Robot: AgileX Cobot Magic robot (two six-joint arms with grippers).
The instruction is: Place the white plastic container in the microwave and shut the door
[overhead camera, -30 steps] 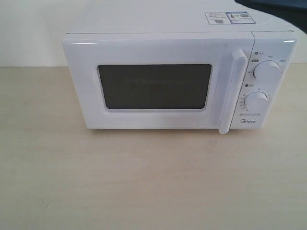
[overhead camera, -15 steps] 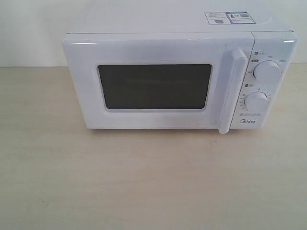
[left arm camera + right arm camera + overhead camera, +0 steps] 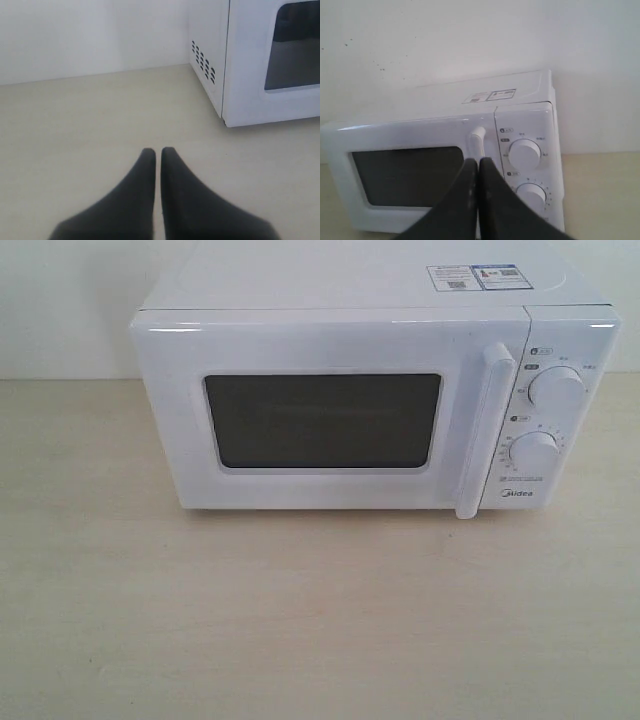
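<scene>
A dark arm had left the exterior view's top right corner. The door [image 3: 322, 422] of the microwave [image 3: 375, 340] was shut and the white plastic container showed nowhere, presumably inside, so the task looked done. Only the wrist views showed the left gripper [image 3: 158, 152] and right gripper [image 3: 478, 162], both clenched and empty.

The microwave [image 3: 372, 340] stands on the table [image 3: 300, 620], handle [image 3: 485, 430] and dials [image 3: 556, 388] right of its window [image 3: 322, 420].
</scene>
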